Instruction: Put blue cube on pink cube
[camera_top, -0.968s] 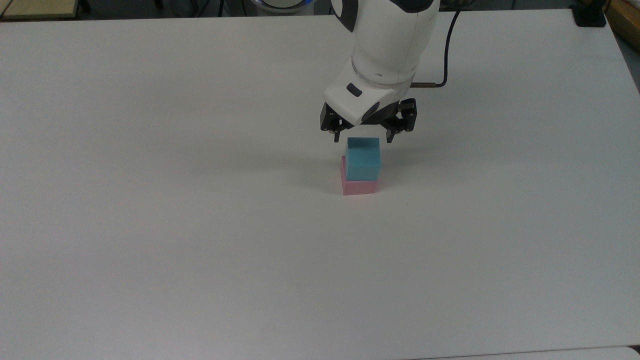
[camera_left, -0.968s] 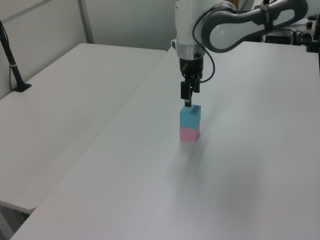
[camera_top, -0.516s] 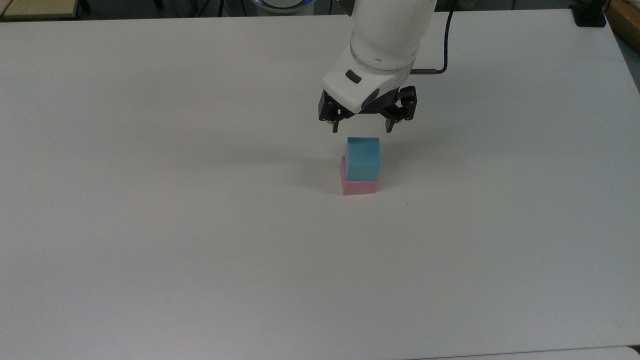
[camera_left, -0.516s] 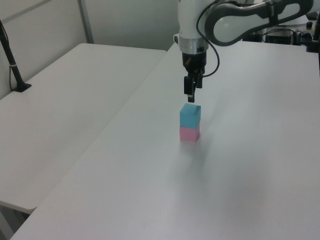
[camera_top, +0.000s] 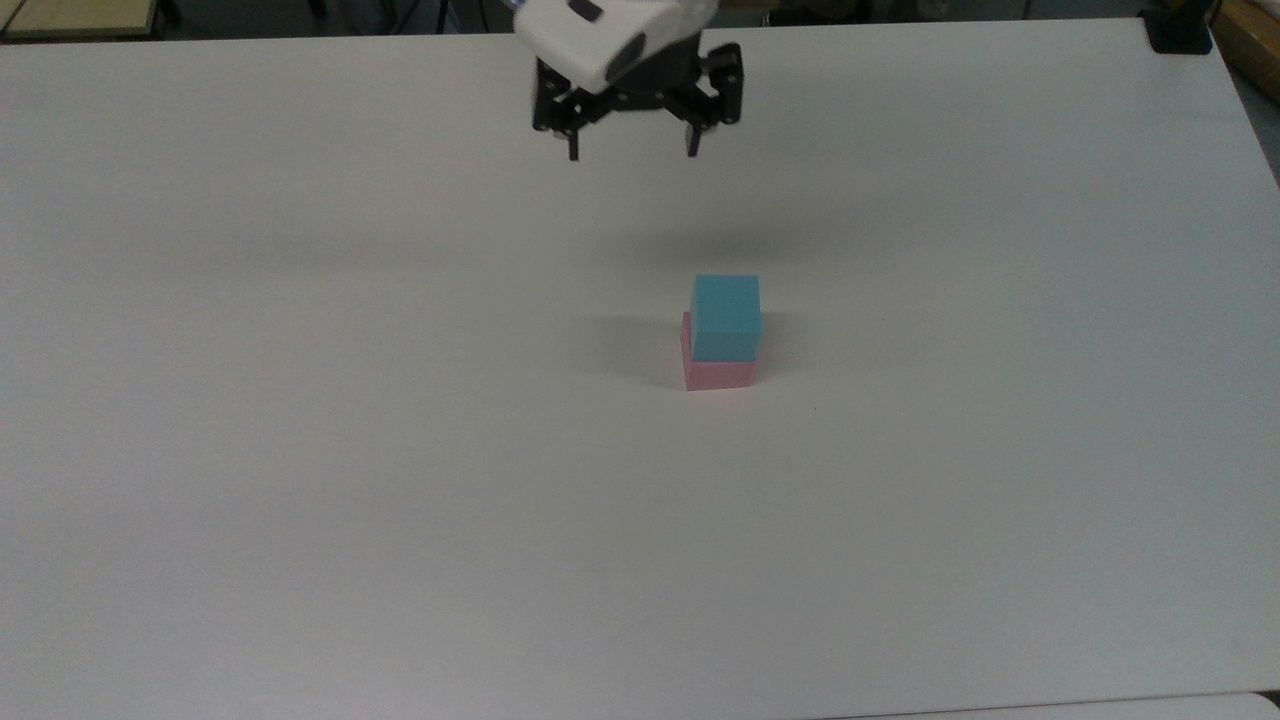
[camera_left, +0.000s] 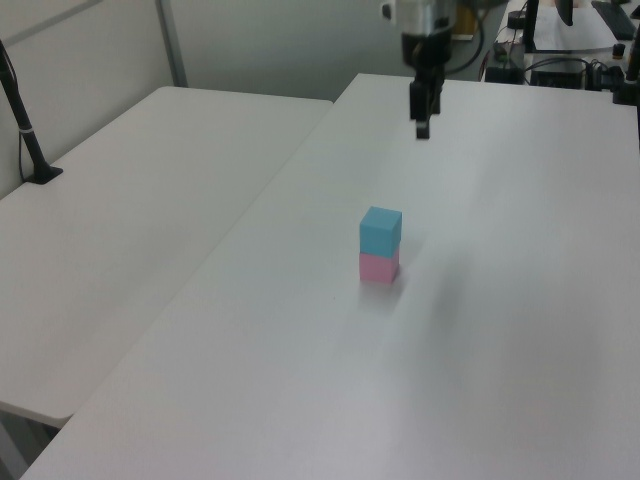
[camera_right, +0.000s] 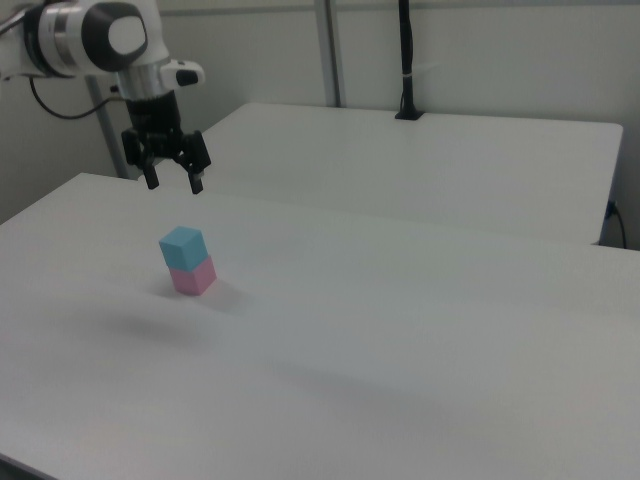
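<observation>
Black fingers spread wide and empty, the gripper (camera_top: 632, 153) hangs pointing down, well above the blue cube (camera_top: 726, 317) stacked on the pink cube (camera_top: 716, 373).

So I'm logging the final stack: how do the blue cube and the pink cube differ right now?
Colour: the blue cube is cyan, the pink cube pale pink. Level: blue sits on top, pink rests on the table. Alignment: in the top view, blue is shifted slightly right, leaving a pink strip showing at the top view's left. They share a similar size, plain matte faces, and neither touches the gripper, which hangs open well away.
</observation>
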